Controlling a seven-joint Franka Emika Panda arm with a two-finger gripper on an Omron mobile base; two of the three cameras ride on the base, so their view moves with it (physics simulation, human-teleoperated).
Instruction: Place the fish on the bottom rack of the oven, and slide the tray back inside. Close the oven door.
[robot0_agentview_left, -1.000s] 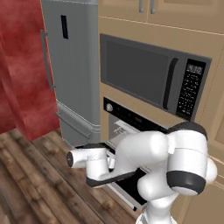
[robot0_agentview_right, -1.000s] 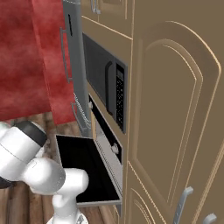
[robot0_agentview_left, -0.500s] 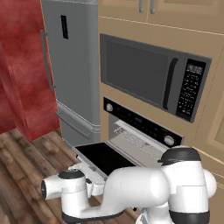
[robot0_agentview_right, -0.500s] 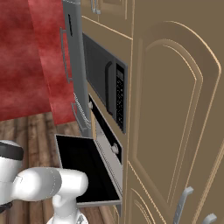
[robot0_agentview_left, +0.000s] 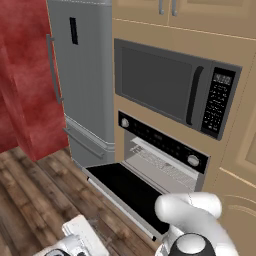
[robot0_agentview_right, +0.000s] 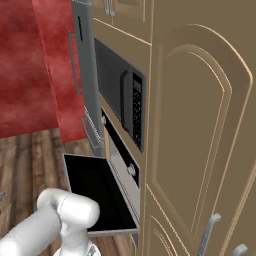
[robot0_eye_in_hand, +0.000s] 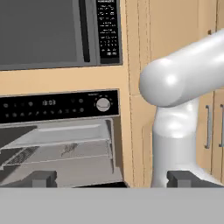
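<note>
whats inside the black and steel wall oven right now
Through the open black-and-steel wall oven, silver wire racks sit inside, and a small pale grey fish shape seems to lie on the lower one. The oven's dark glass door is dropped open.

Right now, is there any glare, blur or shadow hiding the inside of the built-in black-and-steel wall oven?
Left base view: even, flat light, the oven cavity pale and readable, its dark glass door reflection-free. Hand view: sharp, a soft highlight on the white arm, faint grey shading across the silver wire rack. Right base view: steep angle, cavity hidden.
</note>
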